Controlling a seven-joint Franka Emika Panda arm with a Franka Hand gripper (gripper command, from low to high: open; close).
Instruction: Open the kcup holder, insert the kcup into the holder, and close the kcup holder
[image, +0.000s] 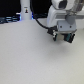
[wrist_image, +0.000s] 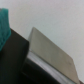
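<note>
- One arm shows in the exterior view, white-bodied, reaching down over the pale table (image: 30, 57) toward the exterior view's right
- Its gripper (image: 61, 38) hangs low above the table, dark fingers pointing down, with something pale between them; the blur hides what that is
- Whether the gripper is spread or clamped I cannot tell, since the fingertips are blurred in the exterior view and do not show plainly in the wrist view
- Relative to the gripper, a tall white post (image: 25, 10) stands well apart at the table's far edge, toward the exterior view's left, with a dark cable trailing beside it
- The kcup holder (wrist_image: 20, 60) fills the near part of the wrist view as a black boxy mass, close under the gripper, with a pale flat panel (wrist_image: 47, 52) tilted across it
- A green patch (wrist_image: 4, 25) sits at the picture's edge, touching the black unit's outline; it may be the kcup, but too little shows to be sure
</note>
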